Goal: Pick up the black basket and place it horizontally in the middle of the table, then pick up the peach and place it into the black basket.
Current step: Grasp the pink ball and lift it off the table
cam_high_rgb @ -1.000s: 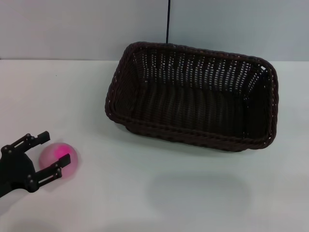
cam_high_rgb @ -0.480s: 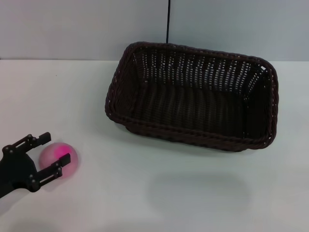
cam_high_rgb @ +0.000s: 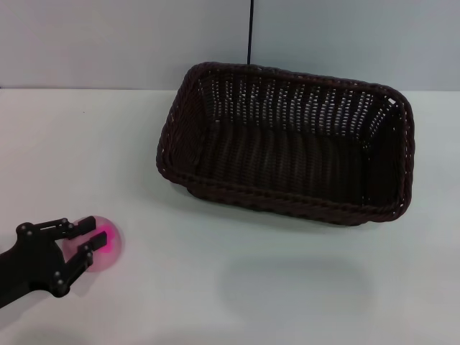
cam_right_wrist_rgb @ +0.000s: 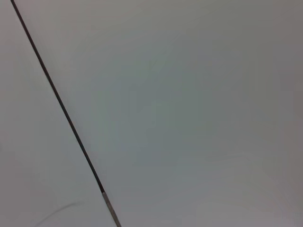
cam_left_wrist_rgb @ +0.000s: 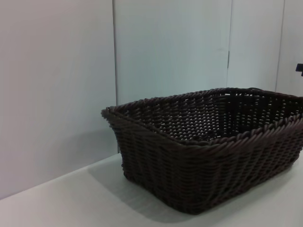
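The peach, pale pink with a magenta blotch, lies on the white table at the front left. My left gripper reaches in from the lower left with its fingers drawn in on the peach, which rests on the table. The black basket, a large dark woven one, stands at the middle right toward the back with its long side across the table. It holds nothing. It also shows in the left wrist view. The right gripper is out of view.
A thin black seam runs down the grey wall behind the basket and also shows in the right wrist view. Bare white table lies in front of the basket.
The left gripper's fingers, spread wide around the peach before, have drawn together on it. The gripper has dropped slightly and the peach has shifted a little to the right. The basket has not moved.
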Motion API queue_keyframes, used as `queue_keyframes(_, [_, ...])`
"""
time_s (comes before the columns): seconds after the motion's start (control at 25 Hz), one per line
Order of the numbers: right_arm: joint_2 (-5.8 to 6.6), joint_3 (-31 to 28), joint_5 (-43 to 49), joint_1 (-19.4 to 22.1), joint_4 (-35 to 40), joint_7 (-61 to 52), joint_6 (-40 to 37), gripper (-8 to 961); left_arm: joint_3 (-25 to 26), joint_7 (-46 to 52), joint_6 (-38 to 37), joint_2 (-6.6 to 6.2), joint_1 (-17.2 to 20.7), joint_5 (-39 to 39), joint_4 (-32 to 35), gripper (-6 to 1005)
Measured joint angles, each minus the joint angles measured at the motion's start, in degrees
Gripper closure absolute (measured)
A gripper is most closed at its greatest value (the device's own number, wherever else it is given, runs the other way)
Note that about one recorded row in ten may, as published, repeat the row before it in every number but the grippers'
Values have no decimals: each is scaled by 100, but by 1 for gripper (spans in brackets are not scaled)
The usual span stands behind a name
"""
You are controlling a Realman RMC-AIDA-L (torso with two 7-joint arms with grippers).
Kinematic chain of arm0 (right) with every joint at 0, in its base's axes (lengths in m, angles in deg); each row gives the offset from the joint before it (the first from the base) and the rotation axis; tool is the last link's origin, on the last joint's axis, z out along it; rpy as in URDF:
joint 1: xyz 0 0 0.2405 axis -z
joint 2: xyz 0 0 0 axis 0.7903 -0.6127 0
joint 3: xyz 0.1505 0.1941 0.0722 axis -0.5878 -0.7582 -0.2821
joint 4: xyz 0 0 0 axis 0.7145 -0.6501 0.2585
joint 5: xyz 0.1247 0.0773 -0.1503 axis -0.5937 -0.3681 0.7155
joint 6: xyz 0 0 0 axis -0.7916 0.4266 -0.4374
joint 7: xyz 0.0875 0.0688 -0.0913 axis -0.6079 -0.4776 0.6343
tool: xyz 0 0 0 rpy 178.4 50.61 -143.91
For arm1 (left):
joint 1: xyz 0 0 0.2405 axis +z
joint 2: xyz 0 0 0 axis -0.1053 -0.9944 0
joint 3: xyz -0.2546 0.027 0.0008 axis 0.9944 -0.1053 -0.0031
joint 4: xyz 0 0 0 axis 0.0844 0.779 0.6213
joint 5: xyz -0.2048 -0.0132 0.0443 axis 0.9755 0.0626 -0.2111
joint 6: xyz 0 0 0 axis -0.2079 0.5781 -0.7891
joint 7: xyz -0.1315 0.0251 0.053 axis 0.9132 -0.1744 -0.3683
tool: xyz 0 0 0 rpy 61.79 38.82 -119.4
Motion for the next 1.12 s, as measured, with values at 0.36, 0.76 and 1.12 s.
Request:
queue_keyframes(0.36, [1,31,0,5,-1,2,3,543,39,13,95,-4,-45,0,-12,853])
queue_keyframes(0.76, [-8,35,-1,-1,-23,2,55,542,34,16,-65,-5,-87,45,-19,966])
queue_keyframes(1.12, [-17,35,-1,-19,-42,7,64,542,211,47,-774,2,-283,699,-333,923])
